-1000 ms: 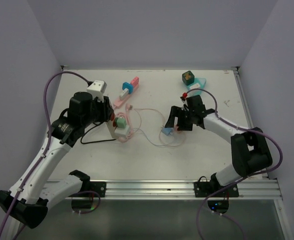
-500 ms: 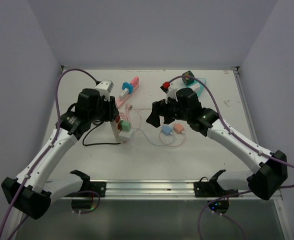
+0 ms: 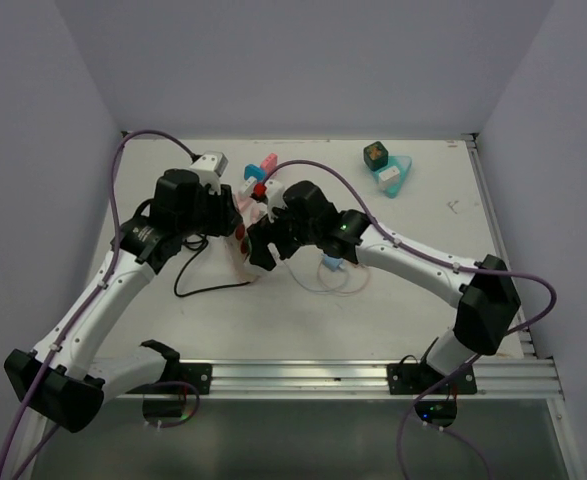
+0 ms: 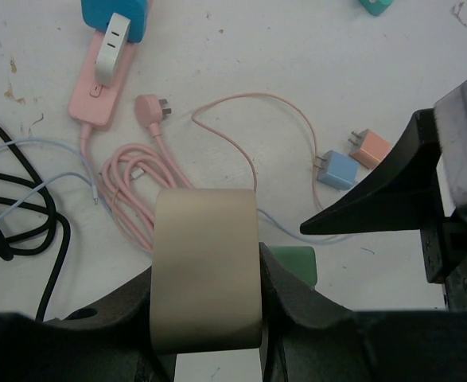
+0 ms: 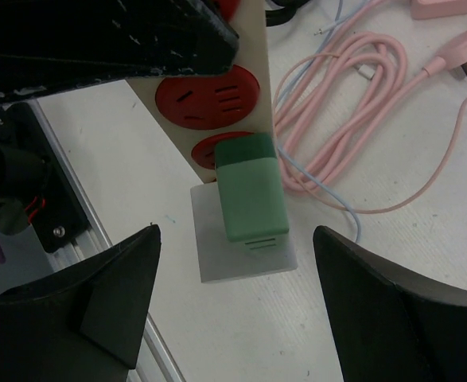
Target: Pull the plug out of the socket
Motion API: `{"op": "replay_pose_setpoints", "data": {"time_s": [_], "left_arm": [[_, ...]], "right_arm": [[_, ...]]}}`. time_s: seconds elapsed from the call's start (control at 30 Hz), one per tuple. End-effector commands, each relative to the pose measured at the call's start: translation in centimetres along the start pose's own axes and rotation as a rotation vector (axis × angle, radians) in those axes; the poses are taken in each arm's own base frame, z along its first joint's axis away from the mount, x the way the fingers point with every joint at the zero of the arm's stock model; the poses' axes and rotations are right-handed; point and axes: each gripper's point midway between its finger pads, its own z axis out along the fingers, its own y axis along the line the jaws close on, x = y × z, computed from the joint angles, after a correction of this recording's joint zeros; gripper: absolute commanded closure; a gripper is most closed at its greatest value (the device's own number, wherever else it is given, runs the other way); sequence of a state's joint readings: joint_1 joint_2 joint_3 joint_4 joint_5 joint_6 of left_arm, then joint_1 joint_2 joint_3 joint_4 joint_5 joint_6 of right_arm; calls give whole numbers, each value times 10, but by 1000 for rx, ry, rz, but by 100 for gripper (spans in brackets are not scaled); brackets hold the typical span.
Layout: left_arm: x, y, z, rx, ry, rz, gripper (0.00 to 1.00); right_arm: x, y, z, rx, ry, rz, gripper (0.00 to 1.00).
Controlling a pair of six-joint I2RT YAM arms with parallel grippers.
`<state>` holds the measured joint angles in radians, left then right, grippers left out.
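Top external: working over white table (image 3: 423, 300), walled left, right and back, with metal rail (image 3: 303, 372) along the near edge. Gripping beige socket strip (image 4: 205, 278) in left gripper (image 4: 207, 318), pinched tight across its thickness and tilted up, left of table centre. Unclear whether its lower end rests on the surface. Facing it with right gripper (image 5: 235, 239), spread wide, straddling green plug (image 5: 251, 195) without touching. Seated in the lower red outlet (image 5: 204, 151), just below an unused one.

Judged step: close on the plug.
- Centre both fingers on the flat green sides, clear of the strip's face.
- Squeeze fully before any pull.
- Pull straight along the pin axis, away from the outlet. No twisting, no levering.
- Hold the left grip rigid as counterforce, or expect the strip to slip through the pads.

Room: plenty to the right and front, so withdraw that way. Tight on the left, against the other arm.
- Watch pink cable coil (image 5: 352, 95) just beside the plug and black cable (image 4: 26, 231) near the left arm. Both look like snag risks.
- Avoid sweeping blue adapter (image 4: 338, 169) and orange adapter (image 4: 372, 149), lying near the likely retreat path.
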<state>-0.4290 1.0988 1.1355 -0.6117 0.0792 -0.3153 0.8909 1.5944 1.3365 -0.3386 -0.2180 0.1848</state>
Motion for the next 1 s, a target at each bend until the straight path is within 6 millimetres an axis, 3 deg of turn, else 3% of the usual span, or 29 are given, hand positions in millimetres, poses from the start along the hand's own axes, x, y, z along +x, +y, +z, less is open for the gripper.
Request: {"op": "replay_pose_setpoints", "data": {"time_s": [0.0,0.17,0.2,0.3,0.33,0.37,0.43,0.5,0.57,0.6,0.7,0.8,0.97], "left_arm": [[-45,-26,-9,95,-124,-19,100],[-49,-32,-9,120,-119,-31,100],[-52,-34,-10,125,-125,-28,100],[-55,-34,-10,123,-126,-27,100],[-55,-32,-9,112,-128,-32,100],[-54,-30,-8,100,-125,-37,100],[-54,-25,-7,71,-133,-48,87],[-54,-21,-7,49,-144,-56,70],[-52,-18,-7,38,-151,-63,60],[-56,-16,-12,25,-183,-75,44],[-58,-13,-17,26,-248,-93,19],[-53,-14,-19,44,-281,-124,9],[-29,-12,-12,73,-273,-142,8]], "right_arm": [[-22,4,2,8,-43,-73,19],[-15,4,18,1,-12,-95,35],[-14,5,20,-1,-10,-97,47],[-16,8,20,-17,-15,-97,67],[-19,8,19,-18,-27,-98,82],[-19,9,19,-18,-31,-100,88],[-22,9,15,-12,-48,-95,100],[-27,13,8,-25,-65,-82,100],[-29,18,5,-43,-81,-67,100],[-35,21,1,-51,-106,-49,100],[-39,27,-3,-73,-128,-5,100],[-44,37,-4,-119,-137,26,100],[-51,46,-6,-165,-150,57,100]]}}
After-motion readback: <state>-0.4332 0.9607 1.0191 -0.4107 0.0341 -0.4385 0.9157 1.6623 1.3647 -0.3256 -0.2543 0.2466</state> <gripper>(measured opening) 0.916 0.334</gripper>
